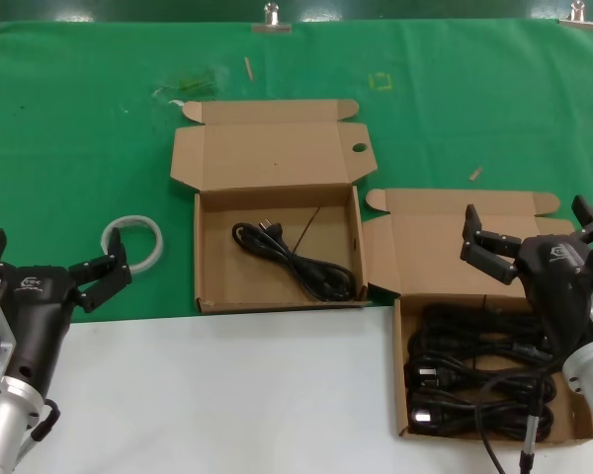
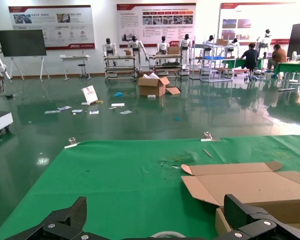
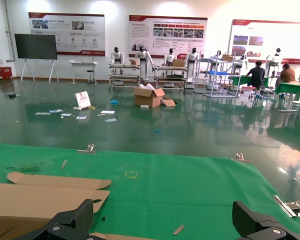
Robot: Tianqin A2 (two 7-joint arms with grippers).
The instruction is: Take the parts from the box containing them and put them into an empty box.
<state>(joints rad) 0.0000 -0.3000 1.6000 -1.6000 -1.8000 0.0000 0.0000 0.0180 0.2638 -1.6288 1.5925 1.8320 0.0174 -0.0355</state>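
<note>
Green table (image 1: pixel 79 148): right gripper (image 1: pixel 526 229) fingers spread, released, above parts (image 1: pixel 474 370); left gripper (image 1: pixel 49 267) released

A robotics exhibition hall: humanoid robots (image 2: pixel 135 47) on stands, wall posters (image 3: pixel 167 29), glossy green floor (image 3: pixel 190 130).
</note>
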